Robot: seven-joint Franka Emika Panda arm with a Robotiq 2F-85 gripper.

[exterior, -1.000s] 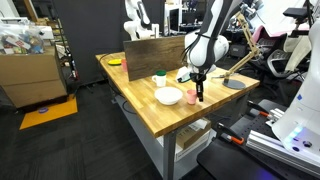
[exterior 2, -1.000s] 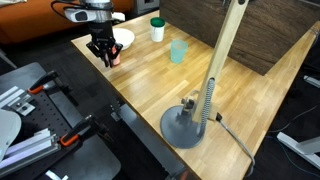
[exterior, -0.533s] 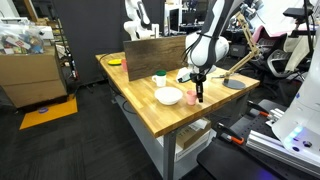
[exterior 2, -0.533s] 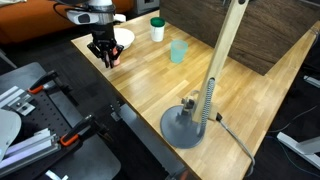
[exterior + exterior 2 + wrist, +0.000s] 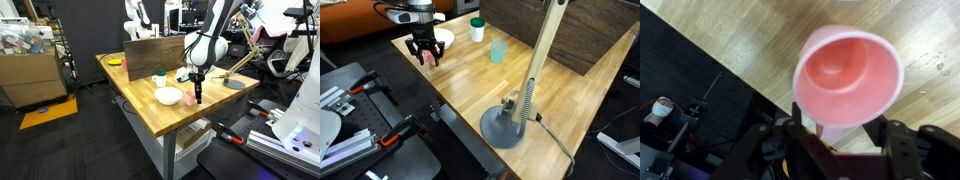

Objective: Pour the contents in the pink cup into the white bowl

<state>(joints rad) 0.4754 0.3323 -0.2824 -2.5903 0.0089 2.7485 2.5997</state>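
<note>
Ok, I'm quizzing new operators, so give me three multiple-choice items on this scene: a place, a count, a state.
1. The white bowl sits: A beside the gripper; B on a shelf; C in a sink.
2. Cups other than the pink cup: A none; B two; C five.
3. The pink cup is: A lying flat; B between the open fingers; C inside the bowl.
Key: 1A, both exterior views show it; 2B, green cup and light blue cup; 3B, wrist view shows fingers flanking it.

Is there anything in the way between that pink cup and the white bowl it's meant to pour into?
Nothing visible does. The pink cup is right beside the white bowl, with only bare table between them; the blue cup stands farther off.
</note>
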